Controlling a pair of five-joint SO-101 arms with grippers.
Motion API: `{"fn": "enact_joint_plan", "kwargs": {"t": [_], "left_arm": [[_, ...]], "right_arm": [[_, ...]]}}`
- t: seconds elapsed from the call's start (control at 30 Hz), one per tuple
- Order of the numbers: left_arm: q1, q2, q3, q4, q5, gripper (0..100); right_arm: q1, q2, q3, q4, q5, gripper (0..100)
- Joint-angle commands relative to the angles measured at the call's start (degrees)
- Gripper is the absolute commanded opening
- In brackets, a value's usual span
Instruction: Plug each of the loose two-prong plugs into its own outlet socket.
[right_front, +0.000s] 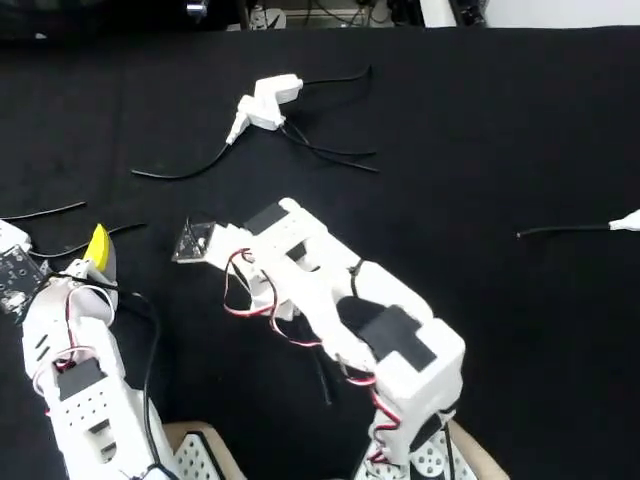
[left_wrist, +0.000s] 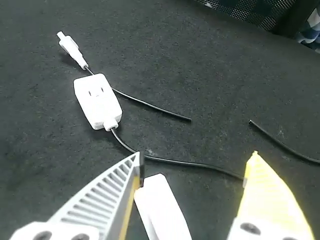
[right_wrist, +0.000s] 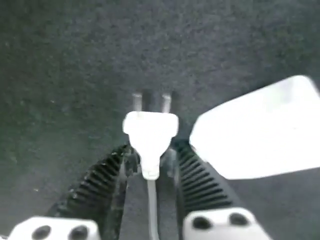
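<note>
The right pincer is closing on a white two-prong plug. Its ribbed fingers flank the plug's narrow rear, where the cord leaves, so the wider head and both metal prongs stand free ahead of the tips. In the high view this pincer is over the black table, at about 7 o'clock from the table's middle. A pale blurred shape lies just beside the plug; what it is cannot be told.

The plug is likely light and rigid, a smooth plastic shell that could pivot between the pads if pushed off-axis. Its thin prongs would probably bend under a skewed push. The soft cord may tug it sideways. The flat sides behind the head look like the right place to hold.

The left pincer is released, jaws spread wide, with a white oblong piece lying between them ungripped. Past it an outlet block lies flat with its socket slots facing up, and a small white connector sits just beyond.

From the right pincer in the high view, a white cluster of outlet parts lies at 1 o'clock, well apart. Another loose plug rests at 3 o'clock by the table's edge.
</note>
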Motion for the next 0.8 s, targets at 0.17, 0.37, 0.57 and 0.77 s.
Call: {"fn": "enact_joint_plan", "kwargs": {"t": [0.17,0.37,0.57,0.77], "left_arm": [[-0.4,-0.62,0.75,0.09,-0.44,33],[-0.4,-0.62,0.66,0.0,-0.44,33],[-0.48,-0.62,0.57,0.0,-0.35,33],[0.13,-0.62,0.57,0.0,-0.26,33]], "right_arm": [[0.18,1.98,-1.01,2.46,-0.7,1.2],[1.49,0.31,-9.01,11.69,-2.73,1.2],[6.51,-9.27,-15.25,18.2,-3.52,1.2],[9.41,-18.42,-15.6,23.3,-3.78,1.2]]}}
